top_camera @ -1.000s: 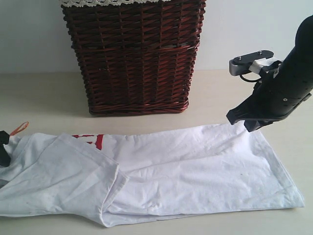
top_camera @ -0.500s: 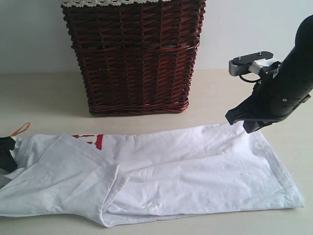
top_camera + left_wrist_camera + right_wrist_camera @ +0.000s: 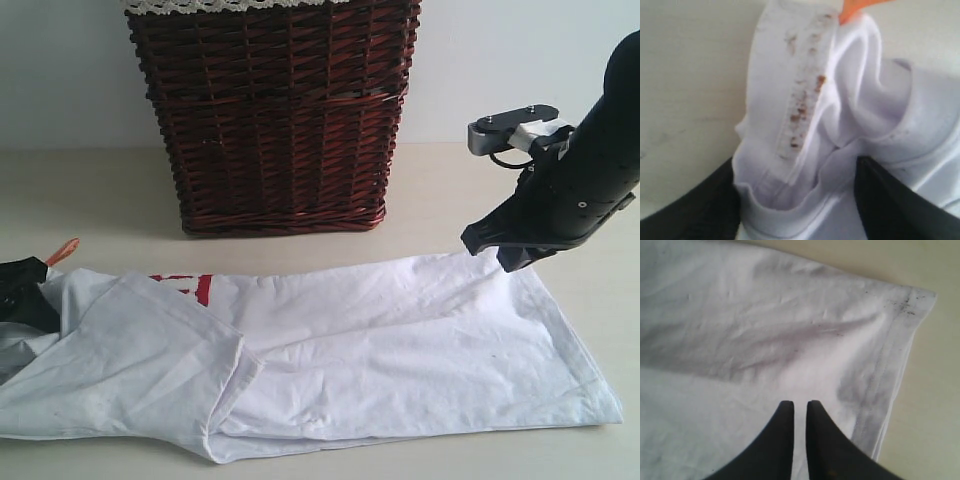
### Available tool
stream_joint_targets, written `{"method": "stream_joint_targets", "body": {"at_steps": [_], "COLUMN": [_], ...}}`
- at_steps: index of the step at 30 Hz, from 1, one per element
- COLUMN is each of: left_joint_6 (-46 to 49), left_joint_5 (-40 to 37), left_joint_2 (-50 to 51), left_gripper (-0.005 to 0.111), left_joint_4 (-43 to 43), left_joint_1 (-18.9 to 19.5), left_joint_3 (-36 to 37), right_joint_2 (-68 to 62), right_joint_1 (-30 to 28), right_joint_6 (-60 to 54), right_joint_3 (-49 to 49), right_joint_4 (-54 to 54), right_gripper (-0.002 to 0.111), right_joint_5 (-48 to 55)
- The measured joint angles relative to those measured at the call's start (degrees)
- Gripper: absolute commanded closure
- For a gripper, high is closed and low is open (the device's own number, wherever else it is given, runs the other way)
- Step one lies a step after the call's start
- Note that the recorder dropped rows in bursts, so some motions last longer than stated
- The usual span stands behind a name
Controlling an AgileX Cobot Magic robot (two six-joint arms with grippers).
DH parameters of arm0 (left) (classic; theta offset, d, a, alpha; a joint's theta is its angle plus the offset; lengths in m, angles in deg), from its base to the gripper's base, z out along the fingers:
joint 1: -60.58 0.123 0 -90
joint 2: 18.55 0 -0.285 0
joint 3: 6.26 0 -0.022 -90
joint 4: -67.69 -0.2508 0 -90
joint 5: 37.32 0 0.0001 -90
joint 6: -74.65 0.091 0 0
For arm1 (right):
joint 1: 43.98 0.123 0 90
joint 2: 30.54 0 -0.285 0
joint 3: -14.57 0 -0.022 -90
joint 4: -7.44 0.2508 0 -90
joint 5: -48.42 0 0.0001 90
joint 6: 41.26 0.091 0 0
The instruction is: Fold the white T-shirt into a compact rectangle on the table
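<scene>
Two tools: left [image 3: 795, 202] astride collar [image 3: 801, 90], right [image 3: 800, 407] near hem [image 3: 890, 375].

We see the white T-shirt [image 3: 400, 330], its red band [image 3: 195, 288] and orange collar tag [image 3: 62, 250] bright against the pale beige tabletop [image 3: 90, 190]; behind, a dark reddish-brown woven wicker basket [image 3: 270, 120] trimmed with cream lace [image 3: 230, 5]; the right claw [image 3: 800, 407] is black.

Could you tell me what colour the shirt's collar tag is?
The tag is orange, clearest in the left wrist view.

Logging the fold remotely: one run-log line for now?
shirt: on table, partly folded | left gripper: open, astride collar | right gripper: slightly open, over hem
</scene>
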Motion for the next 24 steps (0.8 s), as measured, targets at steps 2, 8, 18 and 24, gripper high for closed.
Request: {"method": "stream_joint_targets", "body": {"at_steps": [2, 8, 18, 24], "left_joint_6": [0.0, -0.1, -10.2, -19.8], "left_joint_5": [-0.3, -0.6, -5.3, -6.4], "left_joint_2": [0.1, 0.8, 1.0, -1.6], "left_gripper": [0.078, 0.107, 0.107, 0.107], "left_joint_4": [0.3, 0.0, -12.2, -27.5], "left_joint_1": [0.0, 0.0, -0.1, -0.1], "left_joint_3": [0.0, 0.0, -3.3, -5.2], "right_joint_2": [0.0, 0.0, 0.0, 1.3], "right_joint_1": [0.0, 0.0, 0.0, 0.0], "right_joint_6": [0.0, 0.0, -3.1, -6.1], "right_joint_3": [0.0, 0.0, 2.4, 5.9], "right_joint_4": [0.0, 0.0, 7.3, 14.0], "right_gripper": [0.097, 0.097, 0.097, 0.097], "right_joint_5": [0.0, 0.0, 5.6, 10.2]}}
